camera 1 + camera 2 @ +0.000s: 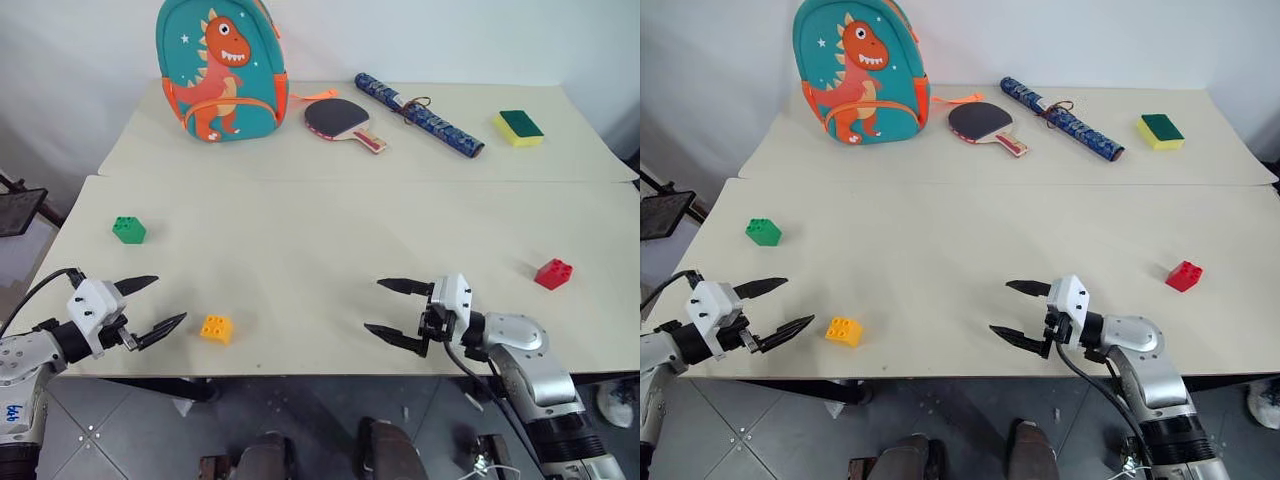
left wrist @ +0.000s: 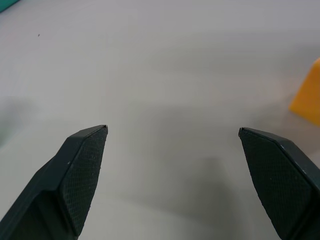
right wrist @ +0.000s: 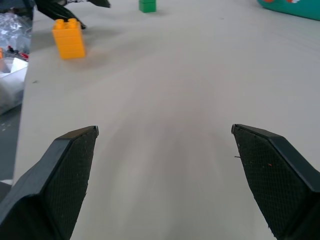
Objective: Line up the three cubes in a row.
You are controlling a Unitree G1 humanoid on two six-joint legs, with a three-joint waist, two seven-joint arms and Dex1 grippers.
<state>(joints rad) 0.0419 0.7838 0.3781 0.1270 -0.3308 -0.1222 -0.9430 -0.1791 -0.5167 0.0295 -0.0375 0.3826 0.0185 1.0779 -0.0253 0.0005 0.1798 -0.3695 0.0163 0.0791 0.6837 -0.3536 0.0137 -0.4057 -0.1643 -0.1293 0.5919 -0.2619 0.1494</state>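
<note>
- Left gripper [image 1: 155,303]: held low over the near left table [image 1: 300,260] edge, pointing toward the table's middle; fingers spread wide, holding nothing.
- Right gripper [image 1: 387,308]: held low over the near edge, pointing toward the robot's left; fingers spread wide, empty.
- Yellow-orange cube [image 1: 216,328]: on the table just beside the left gripper's tips, not touching.
- Green cube [image 1: 128,230]: farther back on the left side.
- Red cube [image 1: 553,273]: on the right side, well apart from the right gripper.
</note>
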